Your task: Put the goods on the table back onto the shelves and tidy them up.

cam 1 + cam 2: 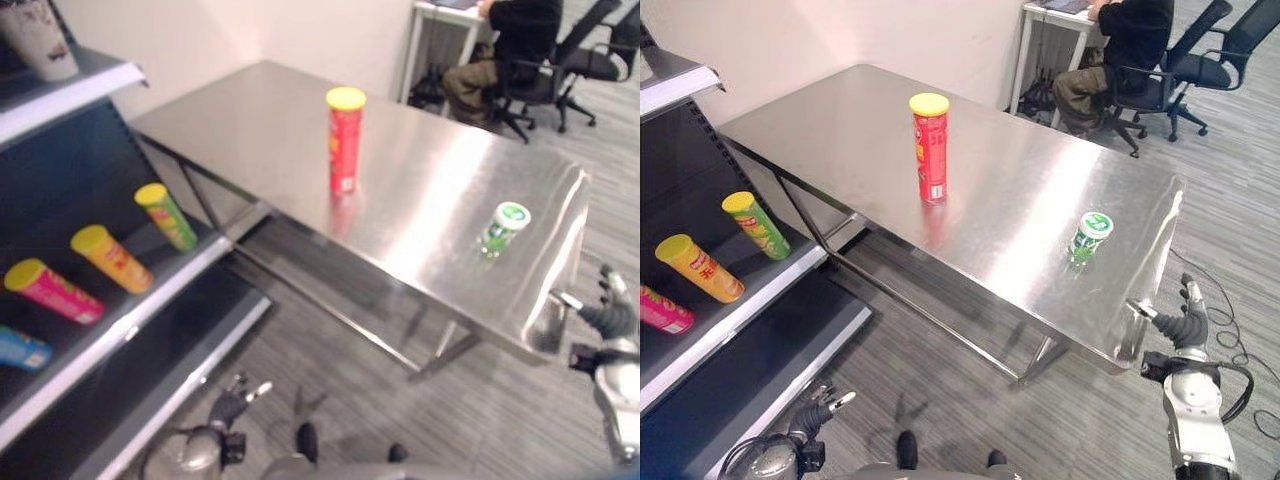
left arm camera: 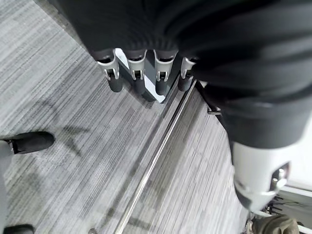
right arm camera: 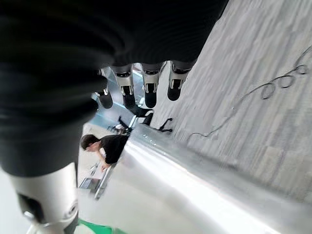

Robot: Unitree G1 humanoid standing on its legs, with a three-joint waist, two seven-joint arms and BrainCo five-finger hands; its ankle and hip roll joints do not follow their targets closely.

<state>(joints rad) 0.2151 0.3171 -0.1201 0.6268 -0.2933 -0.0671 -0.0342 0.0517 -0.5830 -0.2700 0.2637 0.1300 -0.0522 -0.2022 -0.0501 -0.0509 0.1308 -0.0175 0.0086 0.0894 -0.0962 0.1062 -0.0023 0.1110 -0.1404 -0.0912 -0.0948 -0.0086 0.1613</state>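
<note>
Steel table (image 1: 980, 130): a red can (image 1: 930, 148) stands upright near its centre, a green-lidded cup (image 1: 1090, 236) towards its near right corner. Left hand hangs below table level, right hand just above it (image 1: 1185, 325), fingers relaxed, holding nothing. Shelf (image 1: 750, 300) left of table carries upright cans (image 1: 756, 225).

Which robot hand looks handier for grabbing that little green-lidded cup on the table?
Probably the right robot hand: it hangs open beside the table corner nearest the green-lidded cup. The left robot hand hangs open low by the shelves, farther off.
</note>
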